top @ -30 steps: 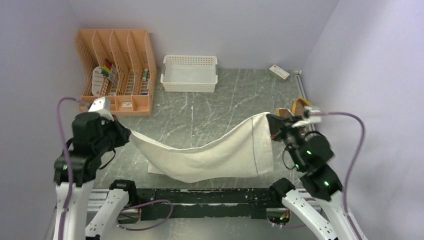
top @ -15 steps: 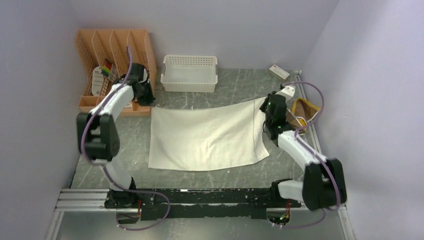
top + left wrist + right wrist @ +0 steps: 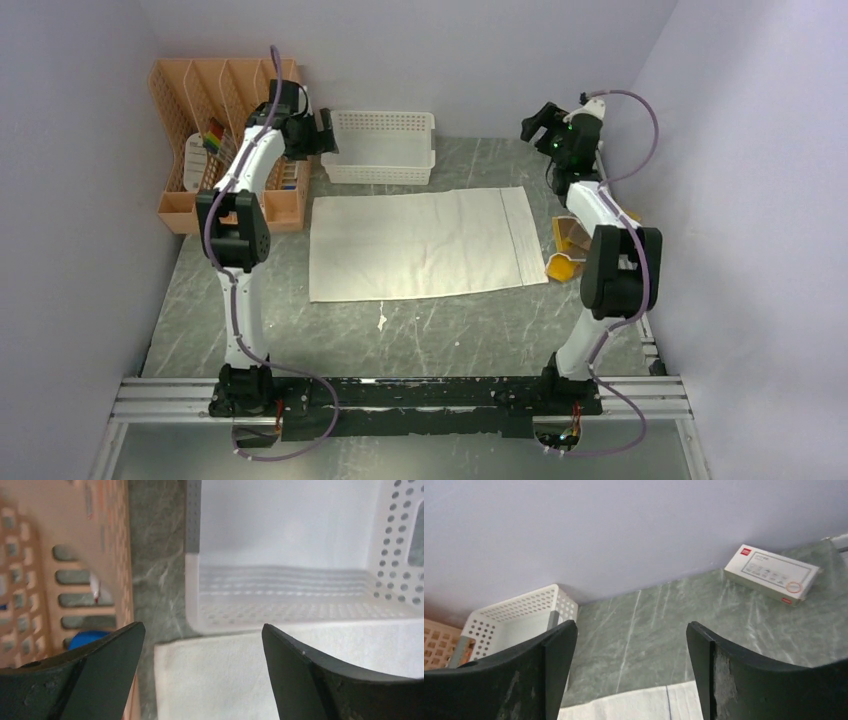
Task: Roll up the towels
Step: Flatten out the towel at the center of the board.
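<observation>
The white towel (image 3: 420, 245) lies spread flat on the grey table, its thin dark stripe (image 3: 511, 235) near the right end. A mustard-yellow and brown bag lies just right of it, partly hidden behind the right arm. My left gripper (image 3: 325, 135) hangs open above the towel's far left corner (image 3: 240, 680), nothing between its fingers (image 3: 202, 626). My right gripper (image 3: 535, 122) is open too, raised over the far right corner; the towel's edge (image 3: 624, 707) and stripe (image 3: 667, 700) show low in its view (image 3: 631, 624).
A white lattice basket (image 3: 380, 147) stands at the back, right behind the towel's far edge (image 3: 285, 605). An orange file organizer (image 3: 225, 130) is at the back left (image 3: 60, 580). A small white box (image 3: 558, 144) lies at the back right (image 3: 771, 572).
Both grippers carried the towel toward the back, laid it flat, then let go of its far corners and opened. They have moved down and back; the towel now rests straightened.
</observation>
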`<action>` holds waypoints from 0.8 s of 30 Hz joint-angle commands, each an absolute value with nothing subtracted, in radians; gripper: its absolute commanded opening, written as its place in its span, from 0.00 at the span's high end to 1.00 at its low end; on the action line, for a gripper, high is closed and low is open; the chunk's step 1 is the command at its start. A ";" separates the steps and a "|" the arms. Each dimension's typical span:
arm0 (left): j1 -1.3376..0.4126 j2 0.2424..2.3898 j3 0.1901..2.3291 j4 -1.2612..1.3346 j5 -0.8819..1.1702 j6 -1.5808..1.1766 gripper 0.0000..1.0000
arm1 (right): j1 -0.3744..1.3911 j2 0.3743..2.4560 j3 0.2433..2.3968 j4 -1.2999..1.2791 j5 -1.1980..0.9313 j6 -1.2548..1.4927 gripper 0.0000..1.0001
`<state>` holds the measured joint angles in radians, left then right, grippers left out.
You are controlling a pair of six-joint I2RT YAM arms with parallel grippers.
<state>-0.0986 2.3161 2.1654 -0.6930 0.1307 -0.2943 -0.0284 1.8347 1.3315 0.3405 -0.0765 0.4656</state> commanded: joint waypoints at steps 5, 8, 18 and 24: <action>-0.107 1.758 1.532 -0.455 0.266 -0.337 0.00 | 0.003 1.511 1.056 0.321 -0.137 0.491 0.15; -0.187 1.580 1.220 -0.339 0.250 -0.430 0.00 | 0.106 1.398 0.870 0.285 -0.039 0.502 0.15; -0.409 1.512 0.827 -0.138 0.207 -0.645 0.03 | 0.108 1.345 0.452 0.445 -0.202 0.714 0.16; -0.393 1.519 0.852 -0.179 0.119 -0.672 0.02 | 0.074 1.308 0.393 0.429 -0.210 0.735 0.17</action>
<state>-0.4099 1.5410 0.8253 -0.2459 0.1825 -0.6193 0.0875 1.3521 0.4076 0.3779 -0.1864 0.6991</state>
